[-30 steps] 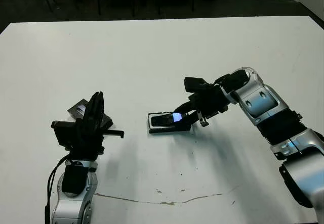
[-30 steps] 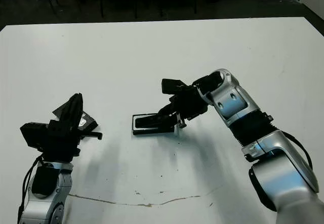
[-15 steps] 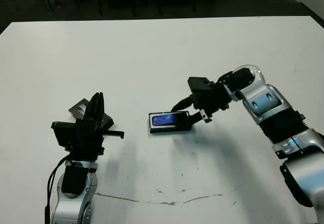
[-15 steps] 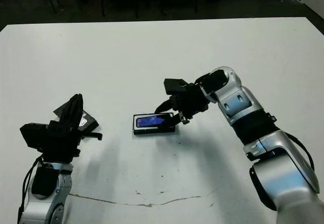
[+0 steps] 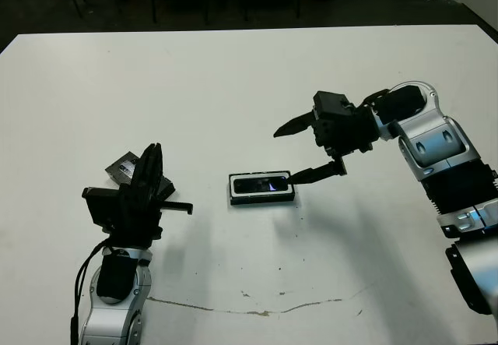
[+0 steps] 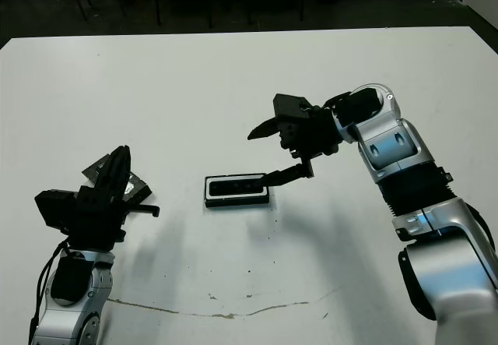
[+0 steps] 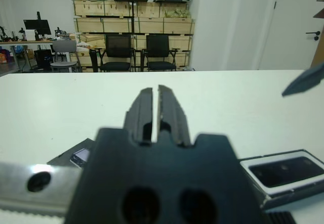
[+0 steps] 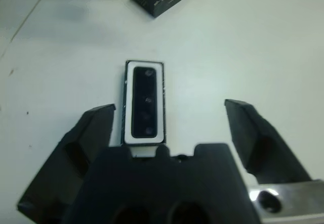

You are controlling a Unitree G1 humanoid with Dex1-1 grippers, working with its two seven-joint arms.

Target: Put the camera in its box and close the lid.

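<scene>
Two tools: right point(image 5: 306, 153) spread wide above camera point(image 5: 261, 184) in box point(image 5: 233, 198), left point(image 5: 145, 175) pinched narrow near lid point(image 5: 124, 166).

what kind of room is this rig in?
Likely a lab or workshop, not a home. The left wrist view shows stacked wooden crates along the far wall, black office chairs in front of them, and a desk with a monitor. The robot works at a plain white table.

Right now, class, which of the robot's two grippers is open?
The right gripper, its fingers spread wide beside the box. The left gripper has its fingers pressed together, near the lid.
</scene>
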